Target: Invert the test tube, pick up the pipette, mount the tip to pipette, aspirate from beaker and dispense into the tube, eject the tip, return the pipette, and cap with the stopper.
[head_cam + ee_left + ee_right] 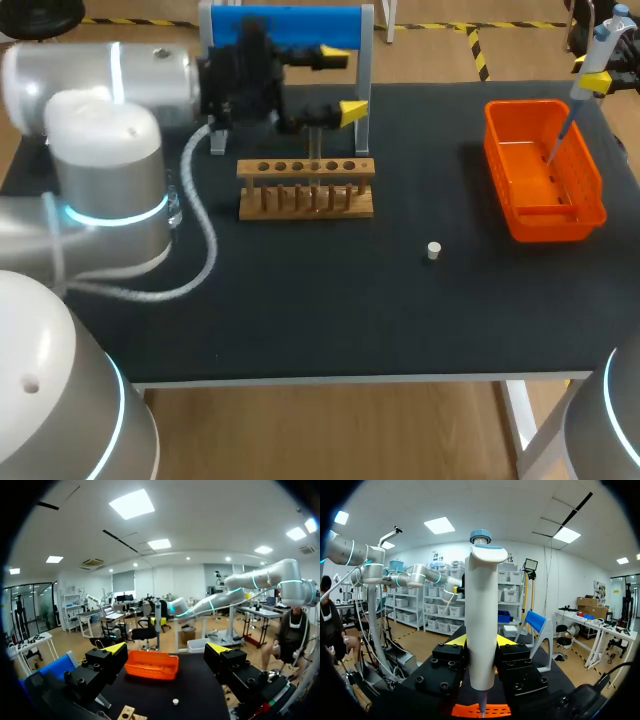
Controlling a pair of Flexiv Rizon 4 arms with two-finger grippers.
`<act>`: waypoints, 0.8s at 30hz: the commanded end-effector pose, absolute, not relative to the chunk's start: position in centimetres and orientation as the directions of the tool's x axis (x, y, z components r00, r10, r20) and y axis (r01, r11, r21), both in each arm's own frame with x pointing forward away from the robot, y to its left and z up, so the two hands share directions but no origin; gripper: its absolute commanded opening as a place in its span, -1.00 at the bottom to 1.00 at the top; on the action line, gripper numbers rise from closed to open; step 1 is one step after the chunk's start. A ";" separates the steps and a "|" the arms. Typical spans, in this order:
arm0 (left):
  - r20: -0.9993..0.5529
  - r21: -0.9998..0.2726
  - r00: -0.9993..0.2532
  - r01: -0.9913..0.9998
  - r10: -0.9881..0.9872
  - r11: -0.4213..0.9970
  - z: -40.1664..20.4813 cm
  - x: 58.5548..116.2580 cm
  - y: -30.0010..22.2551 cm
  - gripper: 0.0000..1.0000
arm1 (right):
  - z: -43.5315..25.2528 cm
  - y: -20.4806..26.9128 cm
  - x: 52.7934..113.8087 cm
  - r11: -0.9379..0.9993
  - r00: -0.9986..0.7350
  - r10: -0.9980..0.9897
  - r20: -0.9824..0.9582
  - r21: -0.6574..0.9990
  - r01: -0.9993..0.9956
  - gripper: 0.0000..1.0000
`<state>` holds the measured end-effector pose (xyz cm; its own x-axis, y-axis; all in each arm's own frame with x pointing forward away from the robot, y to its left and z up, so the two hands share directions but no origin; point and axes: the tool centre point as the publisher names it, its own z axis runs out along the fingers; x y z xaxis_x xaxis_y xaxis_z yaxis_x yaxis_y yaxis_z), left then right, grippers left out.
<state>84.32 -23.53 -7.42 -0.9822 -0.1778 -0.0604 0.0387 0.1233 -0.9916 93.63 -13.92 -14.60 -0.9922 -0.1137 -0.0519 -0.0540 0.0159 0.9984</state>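
**Head view:** Your matte black desk (pixel 300 320) carries a wooden rack (pixel 305 187) with a row of round holes at its middle. What looks like a clear test tube (pixel 316 165) stands upright in it. Your left hand (pixel 342 85) hangs just above and behind the rack, in front of the blue stand (pixel 285 27) at the far edge. A small white stopper (pixel 433 250) lies alone on bare surface between the rack and the orange basket (pixel 545 225), a ribbed plastic tub near the right edge. Over the basket, your right hand (pixel 598 82) holds the pipette (pixel 598 48), its thin tip slanting down inside the tub's walls. A broad bare band runs along the near edge.

**Left wrist view:** Your left hand (pixel 166 650) has its fingers spread wide with nothing between them. Ahead lie the stopper (pixel 175 701) and the basket (pixel 151 664), with the pipette (pixel 158 617) hanging above it. A corner of the rack (pixel 126 713) shows underneath.

**Right wrist view:** Your right hand (pixel 481 641) clamps the smooth white pipette (pixel 480 610) from both sides. It is upright and blue-capped, and the basket (pixel 495 711) sits directly under its tip.
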 end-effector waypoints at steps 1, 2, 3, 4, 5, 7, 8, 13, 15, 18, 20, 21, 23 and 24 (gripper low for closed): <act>-0.056 -0.987 -0.984 0.030 -0.166 0.157 -6.9 87.4 -32.2 1.00 | -14.6 -14.0 93.8 0.017 -0.992 -0.117 -0.052 0.998 -0.055 -1.00; -0.058 -0.987 -0.984 0.031 -0.166 0.160 -6.7 87.6 -33.3 1.00 | -14.6 -14.0 93.8 0.017 -0.992 -0.117 -0.052 0.998 -0.055 -1.00; -0.061 -0.987 -0.985 0.035 -0.160 0.158 -6.5 87.7 -34.0 1.00 | -14.6 -14.0 93.8 0.017 -0.992 -0.117 -0.052 0.998 -0.055 -1.00; -0.061 -0.986 -0.986 0.036 -0.153 0.162 -6.4 87.8 -34.8 1.00 | -14.6 -14.0 93.8 0.017 -0.992 -0.117 -0.052 0.998 -0.055 -1.00; -0.060 -0.985 -0.987 0.034 -0.152 0.166 -6.3 88.0 -35.8 1.00 | -14.6 -14.0 93.8 0.017 -0.992 -0.117 -0.052 0.998 -0.055 -1.00; -0.059 -0.985 -0.987 0.033 -0.147 0.171 -6.1 88.3 -37.2 1.00 | -14.6 -14.0 93.8 0.017 -0.992 -0.117 -0.052 0.998 -0.055 -1.00; -0.063 -0.984 -0.987 0.037 -0.147 0.173 -6.0 88.4 -37.8 1.00 | -14.6 -14.0 93.8 0.017 -0.992 -0.117 -0.052 0.998 -0.055 -1.00; -0.057 -0.983 -0.984 0.025 -0.170 0.184 -5.7 88.8 -40.1 1.00 | -14.6 -14.0 93.8 0.017 -0.992 -0.117 -0.052 0.998 -0.055 -1.00; -0.058 -0.982 -0.984 0.026 -0.169 0.186 -5.5 88.9 -41.0 1.00 | -14.6 -14.0 93.8 0.017 -0.992 -0.117 -0.052 0.998 -0.055 -1.00; -0.058 -0.982 -0.984 0.026 -0.169 0.187 -5.3 89.1 -41.9 0.91 | -14.6 -14.0 93.8 0.017 -0.992 -0.117 -0.052 0.998 -0.055 -1.00; -0.068 -0.981 -0.986 0.038 -0.153 0.188 -5.2 89.1 -42.5 -1.00 | -14.6 -14.0 93.8 0.017 -0.992 -0.117 -0.052 0.998 -0.055 -1.00; -0.071 -0.981 -0.988 0.045 -0.136 0.187 -5.1 89.1 -42.9 -1.00 | -14.6 -14.0 93.8 0.017 -0.992 -0.117 -0.052 0.998 -0.055 -1.00; -0.071 -0.981 -0.988 0.045 -0.136 0.187 -5.1 89.1 -42.9 -1.00 | -14.6 -14.0 93.8 0.017 -0.992 -0.117 -0.052 0.998 -0.055 -1.00; -0.071 -0.981 -0.988 0.045 -0.136 0.187 -5.1 89.1 -42.9 -1.00 | -14.6 -14.0 93.8 0.017 -0.992 -0.117 -0.052 0.998 -0.055 -1.00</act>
<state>88.28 -40.09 -4.74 -0.9878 -0.1380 -0.0715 0.0454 0.1837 -0.9819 93.63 -13.92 -14.61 -0.9922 -0.1137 -0.0519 -0.0540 0.0159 0.9984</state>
